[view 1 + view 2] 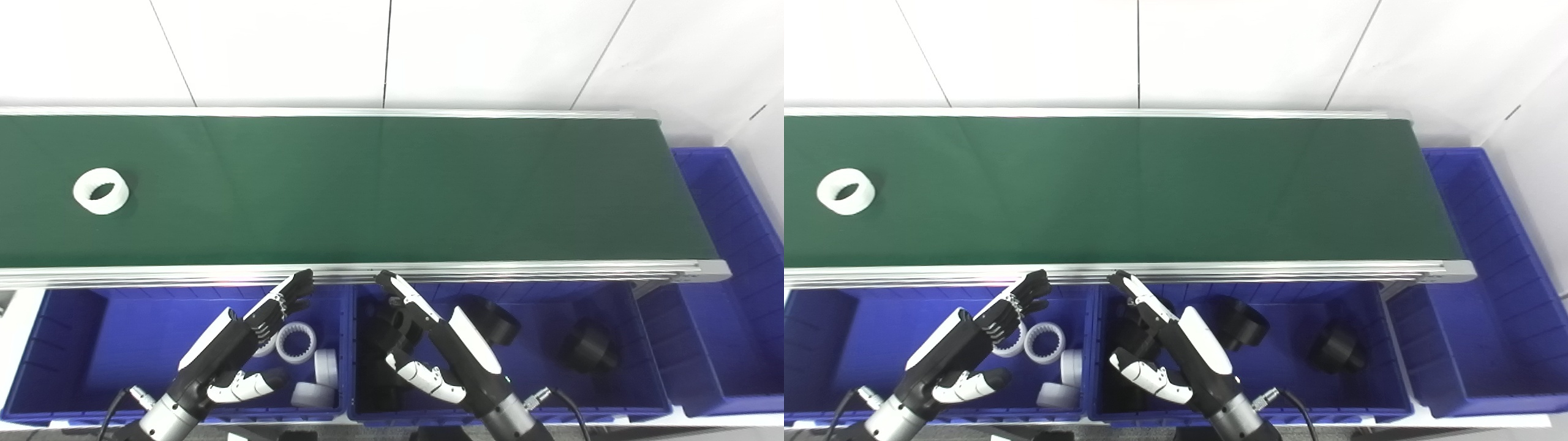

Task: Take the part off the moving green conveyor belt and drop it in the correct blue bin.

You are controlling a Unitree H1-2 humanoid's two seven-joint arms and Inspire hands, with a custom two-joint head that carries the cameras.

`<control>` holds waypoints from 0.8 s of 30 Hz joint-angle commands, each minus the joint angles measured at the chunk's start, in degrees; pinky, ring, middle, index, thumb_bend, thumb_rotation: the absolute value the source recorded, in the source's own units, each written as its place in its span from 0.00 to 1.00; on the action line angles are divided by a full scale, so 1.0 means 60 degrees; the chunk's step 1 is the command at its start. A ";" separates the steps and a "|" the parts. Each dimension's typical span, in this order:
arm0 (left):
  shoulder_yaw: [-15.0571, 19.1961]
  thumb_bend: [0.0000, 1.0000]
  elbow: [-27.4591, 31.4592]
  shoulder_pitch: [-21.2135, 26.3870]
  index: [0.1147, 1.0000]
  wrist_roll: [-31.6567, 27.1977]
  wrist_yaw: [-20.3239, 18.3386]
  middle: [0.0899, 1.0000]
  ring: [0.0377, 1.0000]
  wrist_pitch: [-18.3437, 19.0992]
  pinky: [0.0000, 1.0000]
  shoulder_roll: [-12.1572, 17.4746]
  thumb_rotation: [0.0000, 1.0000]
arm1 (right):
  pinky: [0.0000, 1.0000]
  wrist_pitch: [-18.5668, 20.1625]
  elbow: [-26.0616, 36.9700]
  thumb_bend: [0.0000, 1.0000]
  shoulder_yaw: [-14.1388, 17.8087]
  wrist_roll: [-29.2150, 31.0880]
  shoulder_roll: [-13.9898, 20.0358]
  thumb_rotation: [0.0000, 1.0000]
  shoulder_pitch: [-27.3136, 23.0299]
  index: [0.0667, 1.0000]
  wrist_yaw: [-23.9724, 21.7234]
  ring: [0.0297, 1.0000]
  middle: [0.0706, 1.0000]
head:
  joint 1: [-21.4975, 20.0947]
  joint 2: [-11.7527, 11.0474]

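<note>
A long green conveyor belt (380, 190) runs left to right across the scene, with a row of blue bins along its near edge. A white ring-shaped part (101, 190) sits on the belt at its far left, well apart from both arms. The left robot hand (245, 343) hovers over the left blue bin (67, 343), fingers spread, holding nothing; that bin already holds white rings (306, 361). The right robot hand (429, 343) is likewise released and empty above the middle blue bin (539, 380), which holds black parts (588, 346). Another blue bin (729, 245) stands past the belt's right end. To do this step well, the left robot hand should probably wait with fingers apart, reach over the belt as the ring nears, close across its rim, then release it among the white rings.
</note>
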State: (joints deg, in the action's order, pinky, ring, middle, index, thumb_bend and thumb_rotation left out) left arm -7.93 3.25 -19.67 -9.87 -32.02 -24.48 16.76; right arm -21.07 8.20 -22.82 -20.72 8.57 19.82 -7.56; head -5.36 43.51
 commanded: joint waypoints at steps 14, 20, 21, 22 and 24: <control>0.0058 0.50 -0.0499 0.0079 0.94 0.0372 -0.0299 0.96 0.94 -0.0407 0.91 -0.0413 0.57 | 0.84 -0.0852 -0.0571 0.40 0.0020 -0.0063 0.0188 0.91 0.0013 0.95 0.0186 0.93 0.98 | 0.1125 -0.2094; 0.0291 0.51 -0.0967 0.0192 0.91 0.0664 -0.0475 0.93 0.92 -0.0407 0.87 -0.0630 0.56 | 0.80 -0.0974 -0.1258 0.38 -0.0337 -0.0115 0.0309 0.85 -0.0208 0.93 0.0774 0.91 0.95 | 0.1326 -0.2877; 0.0302 0.51 -0.0963 0.0197 0.90 0.0705 -0.0473 0.93 0.92 -0.0407 0.87 -0.0631 0.57 | 0.79 -0.0974 -0.1298 0.38 -0.0382 -0.0106 0.0331 0.84 -0.0233 0.92 0.0846 0.90 0.95 | 0.1335 -0.2859; 0.0310 0.51 -0.0958 0.0200 0.90 0.0732 -0.0473 0.93 0.92 -0.0407 0.86 -0.0633 0.57 | 0.77 -0.0974 -0.1324 0.38 -0.0422 -0.0100 0.0352 0.83 -0.0252 0.91 0.0909 0.89 0.95 | 0.1335 -0.2859; 0.0328 0.50 -0.0891 0.0198 0.90 0.0774 -0.0475 0.93 0.91 -0.0407 0.86 -0.0634 0.56 | 0.76 -0.0974 -0.1355 0.38 -0.0497 -0.0135 0.0400 0.83 -0.0303 0.91 0.1034 0.89 0.94 | 0.1327 -0.2811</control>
State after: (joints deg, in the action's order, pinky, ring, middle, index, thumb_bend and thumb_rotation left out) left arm -6.38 -3.29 -18.91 -5.24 -34.65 -24.84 12.86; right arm -23.28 -0.56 -25.57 -21.80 10.92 18.50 -2.76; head 2.55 26.63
